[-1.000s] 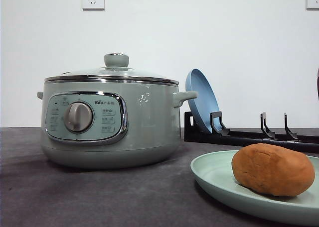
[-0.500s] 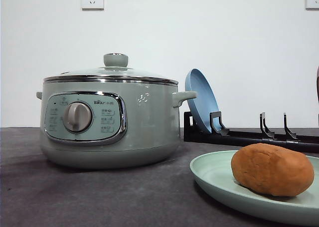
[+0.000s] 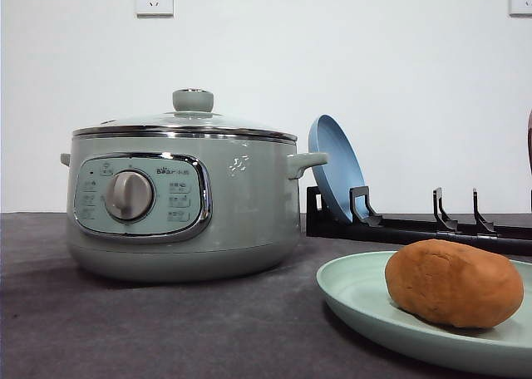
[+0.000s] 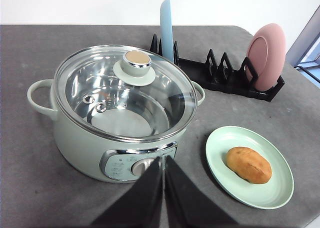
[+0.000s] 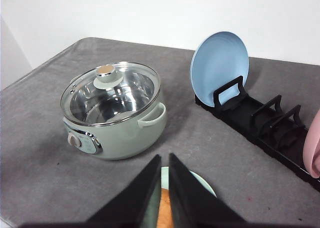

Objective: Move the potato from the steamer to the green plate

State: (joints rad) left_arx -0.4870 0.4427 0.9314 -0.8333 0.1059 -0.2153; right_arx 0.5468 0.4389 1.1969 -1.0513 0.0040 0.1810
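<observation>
The sage-green steamer (image 3: 183,204) stands at the left with its glass lid on. Seen from the left wrist, the steamer (image 4: 120,118) has a bare steel inside under the lid. The orange-brown potato (image 3: 453,283) lies on the pale green plate (image 3: 357,292) at the front right. My left gripper (image 4: 163,160) hangs shut and empty above the steamer's control panel, with the potato (image 4: 248,164) and green plate (image 4: 270,195) off to its side. My right gripper (image 5: 165,157) is shut and empty high over the green plate (image 5: 196,180), and a strip of potato (image 5: 164,213) shows between its fingers.
A black dish rack (image 3: 416,228) runs along the back right. A blue plate (image 3: 337,167) stands upright in its end nearest the steamer. A pink plate (image 4: 265,55) stands in the rack's far end. Grey tabletop lies between steamer and green plate.
</observation>
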